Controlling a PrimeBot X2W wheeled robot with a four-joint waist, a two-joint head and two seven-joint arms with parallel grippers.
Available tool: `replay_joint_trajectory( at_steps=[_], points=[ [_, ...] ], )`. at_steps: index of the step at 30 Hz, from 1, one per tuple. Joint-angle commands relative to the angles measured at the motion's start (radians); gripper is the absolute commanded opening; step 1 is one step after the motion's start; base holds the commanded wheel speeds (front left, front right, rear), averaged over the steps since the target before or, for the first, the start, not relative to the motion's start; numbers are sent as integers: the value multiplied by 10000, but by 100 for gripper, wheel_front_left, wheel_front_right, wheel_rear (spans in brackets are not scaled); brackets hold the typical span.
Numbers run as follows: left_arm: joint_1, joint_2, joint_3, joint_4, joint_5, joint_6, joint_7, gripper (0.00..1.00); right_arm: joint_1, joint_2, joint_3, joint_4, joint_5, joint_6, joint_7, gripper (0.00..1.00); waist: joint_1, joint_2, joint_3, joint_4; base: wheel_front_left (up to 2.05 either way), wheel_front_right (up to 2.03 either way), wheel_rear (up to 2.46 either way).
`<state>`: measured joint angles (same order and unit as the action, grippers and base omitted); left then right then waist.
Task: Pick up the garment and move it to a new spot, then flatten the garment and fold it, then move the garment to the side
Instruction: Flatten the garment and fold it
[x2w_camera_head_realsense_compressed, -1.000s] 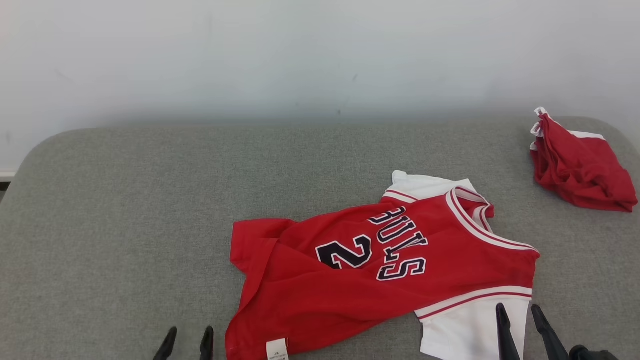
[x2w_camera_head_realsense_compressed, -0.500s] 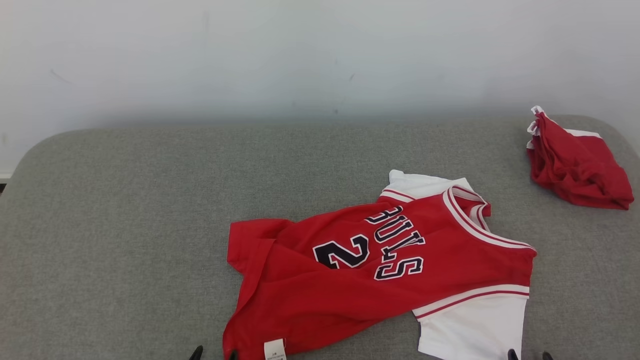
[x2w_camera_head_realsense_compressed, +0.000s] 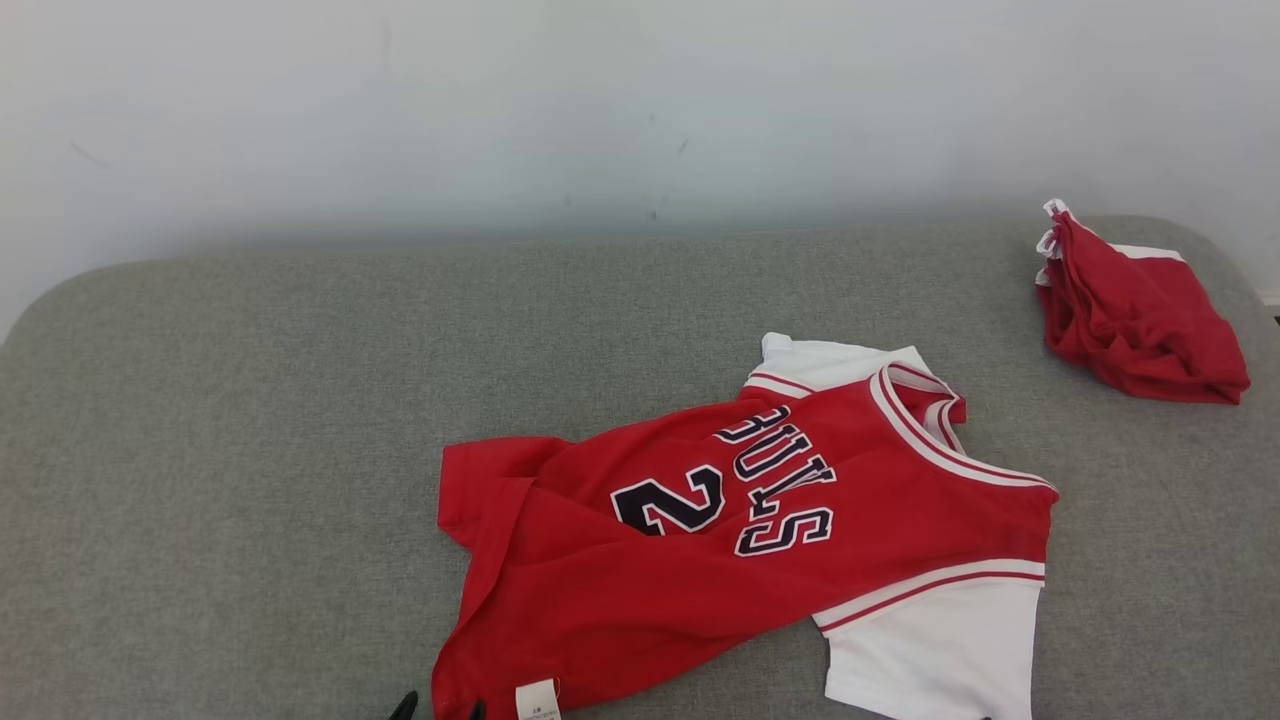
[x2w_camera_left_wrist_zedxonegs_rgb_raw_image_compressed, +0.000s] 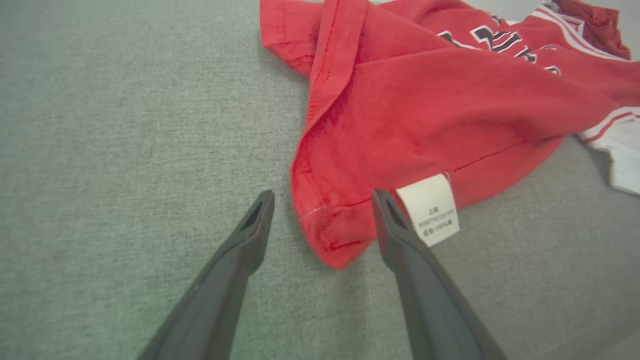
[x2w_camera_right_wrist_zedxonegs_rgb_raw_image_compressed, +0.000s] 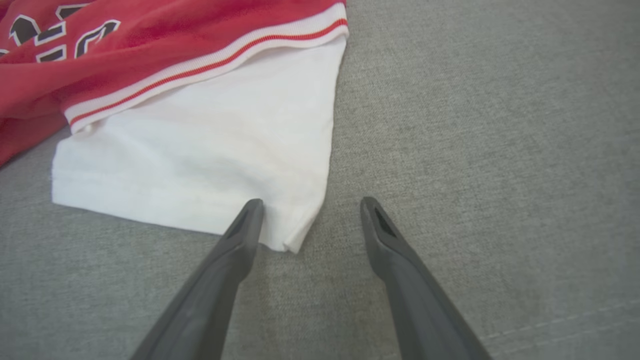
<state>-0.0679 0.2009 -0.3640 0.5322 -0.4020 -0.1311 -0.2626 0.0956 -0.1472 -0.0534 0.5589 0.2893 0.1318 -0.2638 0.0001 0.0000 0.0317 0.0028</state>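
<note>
We look down on a grey upholstered surface (x2w_camera_head_realsense_compressed: 250, 400), its weave plain and its far corners rounded, set against a pale wall (x2w_camera_head_realsense_compressed: 500, 100). We see a few small dark specks (x2w_camera_head_realsense_compressed: 683, 147) and a faint scratch (x2w_camera_head_realsense_compressed: 85, 152) on the wall's paint. At the surface's far right corner lies a crumpled red bundle of cloth (x2w_camera_head_realsense_compressed: 1135, 315) with white trim along its upper edge, resting on the grey weave close to the rounded edge. In the right wrist view we make out a stitched seam (x2w_camera_right_wrist_zedxonegs_rgb_raw_image_compressed: 560, 320) running across the grey fabric at the lower right.
</note>
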Motion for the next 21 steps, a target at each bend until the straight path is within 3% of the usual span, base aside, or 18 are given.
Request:
replay_joint_trajectory(
  at_steps=[1, 9, 10, 11, 12, 13, 21],
  points=[
    [-150, 25, -17, 155, 24, 15, -28, 100, -123, 47, 114, 125, 65, -28, 6, 100, -1, 0, 3, -22, 0, 0, 0],
    [-231, -198, -79, 560, -265, 13, -28, 100, -166, 63, 285, 406, 201, -28, 9, 100, -1, 0, -57, -6, 0, 0, 0],
    [-268, -220, -108, 639, -321, 13, -28, 87, -190, 76, 365, 490, 220, -28, 17, 100, -1, 0, -65, -6, 0, 0, 0],
    [-303, -219, -189, 709, -382, 13, -28, 44, -210, 113, 487, 604, 322, -28, 143, 91, -1, 0, -69, -11, 0, 0, 0],
    [-344, -239, -244, 731, -455, 13, -28, 15, -237, 118, 586, 667, 375, -28, 171, 42, -1, 0, -63, -11, 0, 0, 0],
    [-374, -264, -294, 694, -527, 13, -28, 0, -275, 101, 664, 700, 429, -27, 166, 0, -1, 0, -68, -16, 0, 0, 0],
    [-174, -141, -178, -39, -538, 13, -29, 0, -377, -87, 992, 461, 800, -28, 81, 0, -1, 0, -125, -28, 0, 0, 0]
  ],
)
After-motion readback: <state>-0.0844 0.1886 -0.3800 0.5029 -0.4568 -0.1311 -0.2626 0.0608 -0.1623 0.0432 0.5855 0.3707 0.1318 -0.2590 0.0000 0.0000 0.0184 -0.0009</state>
